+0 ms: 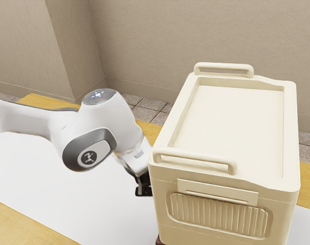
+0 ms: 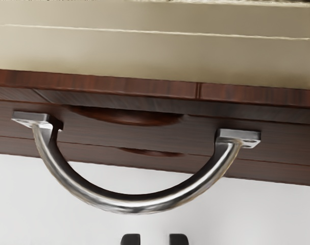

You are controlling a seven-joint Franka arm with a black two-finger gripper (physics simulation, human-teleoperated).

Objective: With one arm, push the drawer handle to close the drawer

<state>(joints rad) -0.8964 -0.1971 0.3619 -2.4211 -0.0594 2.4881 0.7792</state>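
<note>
One cream box [image 1: 229,117] is hiding most of one cabinet [image 2: 287,143] in your exterior view, while your partly hidden hand [image 1: 144,191] is holding two fingers [image 2: 130,240] apart near one handle [image 2: 137,204].

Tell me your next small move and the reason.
I'd probably ease my black two-finger hand toward the curved silver metal handle: the open fingers look clear of it, and it bows out from the reddish-brown wooden front, offering a surface to push.

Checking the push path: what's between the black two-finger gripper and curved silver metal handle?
The wrist view shows bare white tabletop between the gripper and the handle.
</note>
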